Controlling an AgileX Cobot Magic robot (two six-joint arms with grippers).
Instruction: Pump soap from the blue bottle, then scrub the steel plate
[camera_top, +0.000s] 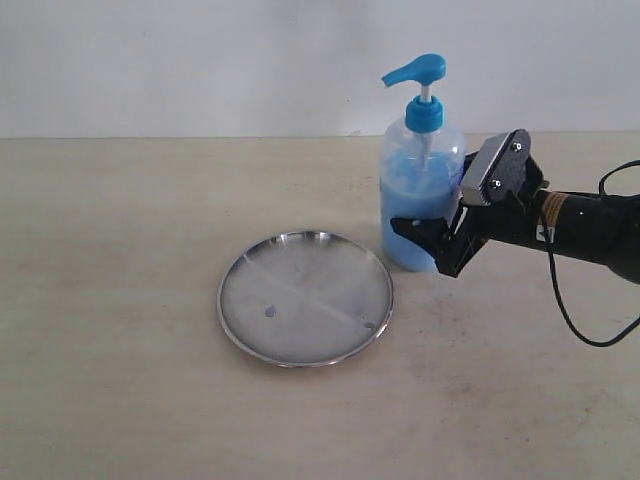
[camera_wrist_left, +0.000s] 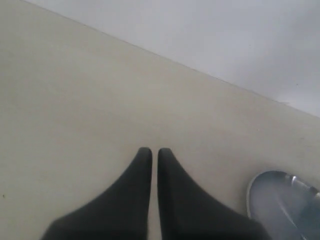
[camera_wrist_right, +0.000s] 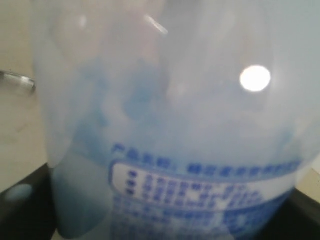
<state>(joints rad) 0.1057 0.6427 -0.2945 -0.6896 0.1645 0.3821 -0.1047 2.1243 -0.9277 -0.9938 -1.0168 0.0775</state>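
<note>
Gripping the blue bottle (camera_top: 421, 160) low on its body, the right gripper (camera_top: 432, 232) reaches in from 3 o'clock in the exterior view, jaws set wide and bearing on both sides of it. The steel plate (camera_top: 305, 297) lies flat on the table (camera_top: 120, 300) at 8 o'clock from the upright bottle, just beside it. The left gripper (camera_wrist_left: 151, 150) hangs over bare table, jaws almost pressed together and holding nothing.

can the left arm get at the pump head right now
Probably yes: the pump head stands clear on top, and the right pincer holds the blue bottle lower down, leaving its left side free.
</note>
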